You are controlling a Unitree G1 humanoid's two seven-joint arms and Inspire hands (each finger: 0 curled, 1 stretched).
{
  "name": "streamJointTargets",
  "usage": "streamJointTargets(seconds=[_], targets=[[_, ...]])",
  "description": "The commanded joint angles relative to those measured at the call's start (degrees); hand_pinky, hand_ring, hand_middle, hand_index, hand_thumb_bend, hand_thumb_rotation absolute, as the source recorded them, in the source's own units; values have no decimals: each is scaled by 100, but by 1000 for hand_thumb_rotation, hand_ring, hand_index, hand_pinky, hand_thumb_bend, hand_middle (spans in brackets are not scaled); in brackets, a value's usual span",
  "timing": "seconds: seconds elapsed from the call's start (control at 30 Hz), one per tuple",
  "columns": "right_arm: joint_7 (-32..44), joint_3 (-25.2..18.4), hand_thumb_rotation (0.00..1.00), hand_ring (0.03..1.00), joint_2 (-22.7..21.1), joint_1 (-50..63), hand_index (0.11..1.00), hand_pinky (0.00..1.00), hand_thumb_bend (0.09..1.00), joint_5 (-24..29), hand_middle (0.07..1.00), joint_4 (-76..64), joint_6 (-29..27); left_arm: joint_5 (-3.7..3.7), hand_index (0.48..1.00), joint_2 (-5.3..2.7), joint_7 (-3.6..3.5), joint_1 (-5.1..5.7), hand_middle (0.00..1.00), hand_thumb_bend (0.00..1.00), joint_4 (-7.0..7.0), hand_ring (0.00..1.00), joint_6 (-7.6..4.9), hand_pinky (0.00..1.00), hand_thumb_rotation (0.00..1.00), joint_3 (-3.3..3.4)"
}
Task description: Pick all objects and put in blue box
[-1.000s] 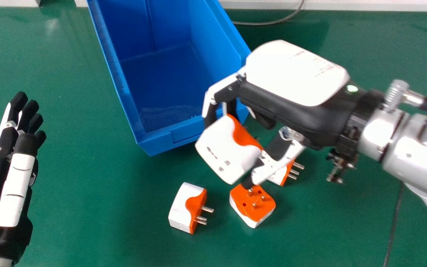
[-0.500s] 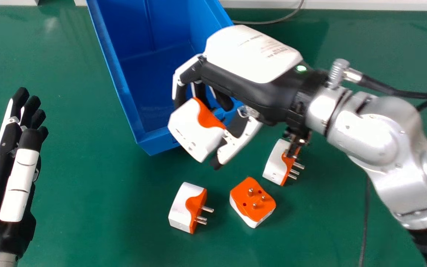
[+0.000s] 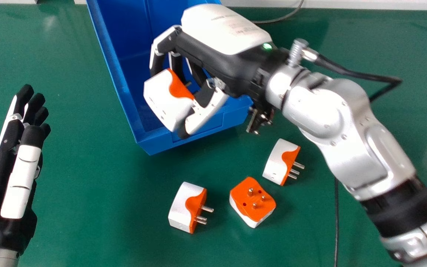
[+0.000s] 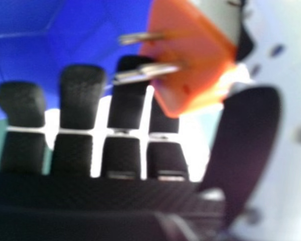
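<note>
- Plug adapter point(image 3: 167, 100), white with an orange base, is pinched in the right hand point(image 3: 217, 48), between its curled fingers and its thumb. The grip is partly closed, its spread set by the adapter.
- Print runs in faint lines across the white cover on the back of that hand, too small to make out.
- Small dark openings mark the adapter's white face in the head view. Metal pins jut from the orange base, blurred in the right hand view; part of the body is hidden by the thumb.
- Blue box point(image 3: 198, 126) lies beneath, the held adapter overlapping its near end in the head view; how high above it, I cannot tell. The far end is cut off by the top edge, and the hand covers some of the interior.
- White-and-orange adapters rest on the green table point(image 3: 87, 222), apart from one another: the right adapter point(image 3: 275, 163) and left adapter point(image 3: 180, 205) lie with their pins pointing rightward, while the middle adapter point(image 3: 248, 202) has its orange face and pins up.
- At the head view's left edge is the left hand point(image 3: 11, 178), open, its fingers relaxed.
</note>
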Motion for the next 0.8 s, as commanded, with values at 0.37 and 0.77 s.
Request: streamJointTargets(seconds=[0.37,0.77], targets=[[-1121,289,139,285,588,-1547,480,209,479,-344,362,2257,184,8,961,1,6,64,961,731,-198,966,-67,975,936,-61],[-1805,513,139,352,1180,-2393,484,260,479,-353,427,4193,477,-3,960,-33,55,129,961,710,-245,966,-84,981,946,-96]])
